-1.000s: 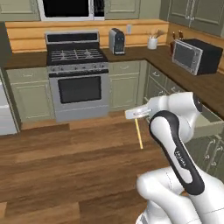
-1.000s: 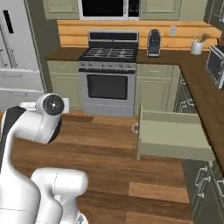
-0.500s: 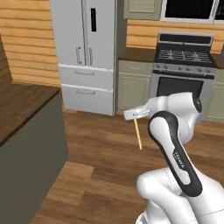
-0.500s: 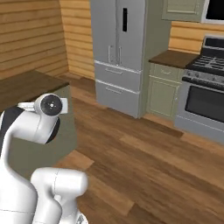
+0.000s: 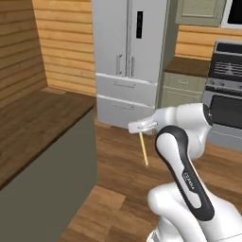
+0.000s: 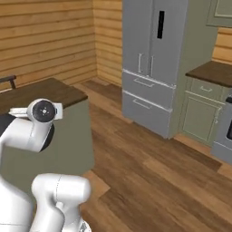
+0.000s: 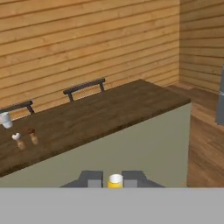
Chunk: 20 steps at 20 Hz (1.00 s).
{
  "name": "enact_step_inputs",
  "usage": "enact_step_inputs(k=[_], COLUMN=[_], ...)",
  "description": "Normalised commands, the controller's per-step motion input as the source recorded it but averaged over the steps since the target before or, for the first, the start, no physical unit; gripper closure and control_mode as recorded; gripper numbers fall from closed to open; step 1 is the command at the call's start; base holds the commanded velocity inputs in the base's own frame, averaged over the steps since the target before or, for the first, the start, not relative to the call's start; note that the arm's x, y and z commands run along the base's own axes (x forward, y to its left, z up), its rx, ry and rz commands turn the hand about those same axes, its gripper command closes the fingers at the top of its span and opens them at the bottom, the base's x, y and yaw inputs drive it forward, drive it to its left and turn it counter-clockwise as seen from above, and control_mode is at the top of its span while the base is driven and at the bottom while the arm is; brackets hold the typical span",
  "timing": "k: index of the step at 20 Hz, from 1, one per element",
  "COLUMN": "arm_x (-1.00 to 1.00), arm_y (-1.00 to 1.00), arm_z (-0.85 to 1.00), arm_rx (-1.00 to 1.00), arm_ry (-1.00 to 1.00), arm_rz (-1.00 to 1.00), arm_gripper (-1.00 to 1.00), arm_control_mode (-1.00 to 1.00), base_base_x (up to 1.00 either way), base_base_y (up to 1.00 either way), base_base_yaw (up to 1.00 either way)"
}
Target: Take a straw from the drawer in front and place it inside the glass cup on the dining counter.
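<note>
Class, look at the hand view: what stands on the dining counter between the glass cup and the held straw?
Two small shakers on the dining counter, nearer the glass cup than the straw; beyond them, bare wood.

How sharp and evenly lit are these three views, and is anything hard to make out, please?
Left base view: soft, flat light; the straw hangs crisp below the pincer. Right base view: even light, no glare. Hand view: the glass cup on the dining counter is small and blurry.
</note>
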Motion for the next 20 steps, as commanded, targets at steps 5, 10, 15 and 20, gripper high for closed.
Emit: enact_step_inputs(k=[5, 10, 15, 20], arm_x=[0.0, 0.0, 0.0, 0.0], arm_y=[0.0, 0.0, 0.0, 0.0], arm_z=[0.0, 0.0, 0.0, 0.0], arm_rx=[0.0, 0.0, 0.0, 0.0], arm_ry=[0.0, 0.0, 0.0, 0.0], arm_rz=[0.0, 0.0, 0.0, 0.0], arm_gripper=[1.0, 1.0, 1.0, 1.0], arm_control_mode=[1.0, 1.0, 1.0, 1.0], base_base_x=[1.0, 1.0, 1.0, 1.0], base_base_y=[-0.41, -0.41, -0.28, -0.22], base_base_yaw=[0.17, 0.22, 0.31, 0.39])
